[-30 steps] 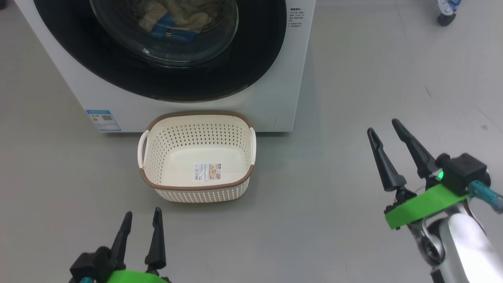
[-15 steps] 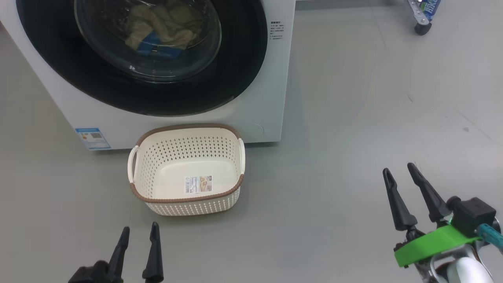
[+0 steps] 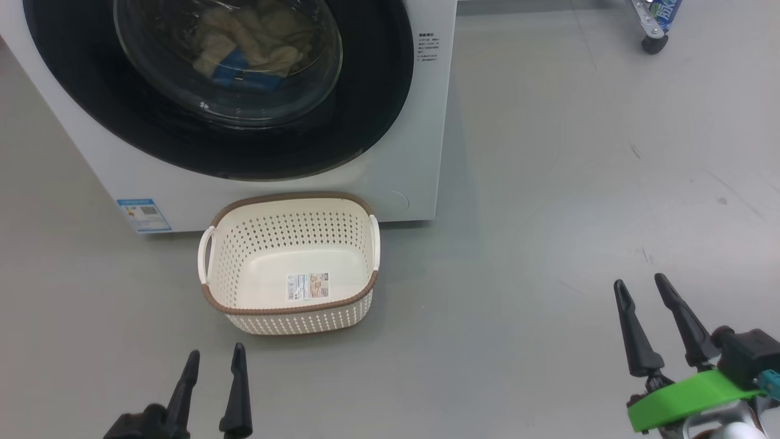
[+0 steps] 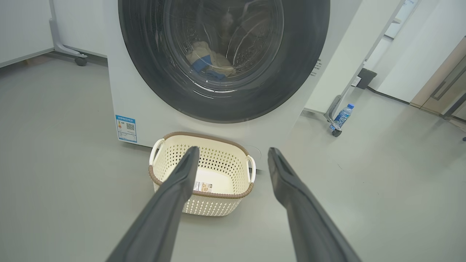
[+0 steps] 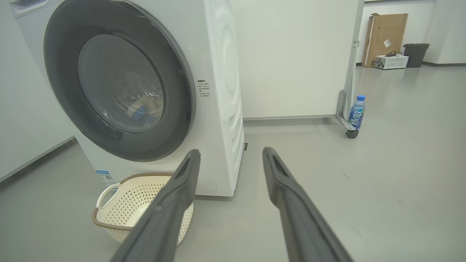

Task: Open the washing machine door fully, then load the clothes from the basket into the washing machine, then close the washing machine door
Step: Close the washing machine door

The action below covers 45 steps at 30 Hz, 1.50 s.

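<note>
- Step in hand: the large round door with glossy black rim and bulging clear glass (image 3: pixel 365 116) sits flush against the front of the big white front-loading washing machine (image 3: pixel 420 158). Judged closed.
- The soft pale-yellow clothes with blue trim (image 3: pixel 256 42) lie inside the drum, seen through the glass.
- The small cream-white perforated plastic basket with brown rim band (image 3: pixel 292 322) stands on the grey floor (image 3: pixel 548 183), just in front of the machine's base. It holds only its label sticker.
- Judgement: all three stages appear done, and nothing is left to load.
- Next move: none on the laundry. At most, confirm the latch has caught, which cannot be told from here, and keep both arms clear.
- Left claw (image 3: pixel 216 352): fingers spread wide, gripping nothing, low and near the basket's front side, not touching it.
- Right claw (image 3: pixel 638 280): fingers apart, gripping nothing, well off to the right of the basket above bare floor.
- Count: one machine, one door, one basket, two claws.
- One heap of clothes; the number of garments cannot be told.
- One blue-capped plastic bottle (image 4: pixel 342 115) beside a castor.
</note>
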Available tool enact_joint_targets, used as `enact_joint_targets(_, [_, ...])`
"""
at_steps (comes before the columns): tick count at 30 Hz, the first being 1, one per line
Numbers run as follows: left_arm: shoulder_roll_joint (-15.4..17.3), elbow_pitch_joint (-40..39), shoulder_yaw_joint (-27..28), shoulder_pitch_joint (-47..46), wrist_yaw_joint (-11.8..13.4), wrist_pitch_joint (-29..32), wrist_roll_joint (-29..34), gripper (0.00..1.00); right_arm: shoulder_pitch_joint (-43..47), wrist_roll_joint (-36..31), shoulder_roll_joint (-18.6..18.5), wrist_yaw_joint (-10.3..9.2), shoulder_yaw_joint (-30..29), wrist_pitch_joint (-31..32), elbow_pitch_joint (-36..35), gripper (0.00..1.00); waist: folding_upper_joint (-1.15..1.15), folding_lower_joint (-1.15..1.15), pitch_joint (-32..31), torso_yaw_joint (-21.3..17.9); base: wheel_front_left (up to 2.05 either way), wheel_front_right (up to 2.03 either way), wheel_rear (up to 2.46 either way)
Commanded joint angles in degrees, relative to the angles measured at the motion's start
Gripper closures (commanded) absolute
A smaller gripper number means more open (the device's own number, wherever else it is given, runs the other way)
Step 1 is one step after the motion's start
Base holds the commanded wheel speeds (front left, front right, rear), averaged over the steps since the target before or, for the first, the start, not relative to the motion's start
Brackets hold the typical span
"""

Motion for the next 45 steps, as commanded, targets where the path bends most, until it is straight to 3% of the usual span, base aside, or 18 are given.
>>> enact_joint_targets(1, [0.54,-2.29,2.43,-0.82,-0.12,-0.39,-0.46,0.00,-0.75,-0.21,-0.30,-0.21,0.38,0.02,-1.96,0.12,0.00,0.01,-0.14,0.20,0.00,0.00,0.00])
enact_joint_targets(19, [0.54,-3.36,2.59,0.22,-0.12,-0.39,-0.66,0.00,1.15,0.82,-0.18,-0.21,0.14,0.02,2.25,0.12,0.00,0.01,-0.21,1.32,0.00,0.00,0.00])
enact_joint_targets(45, [0.54,-3.81,2.78,0.14,-0.12,-0.39,-0.46,0.00,0.54,1.45,-0.17,-0.21,0.55,0.02,2.98,0.13,0.00,0.01,0.49,1.38,0.00,0.00,0.00])
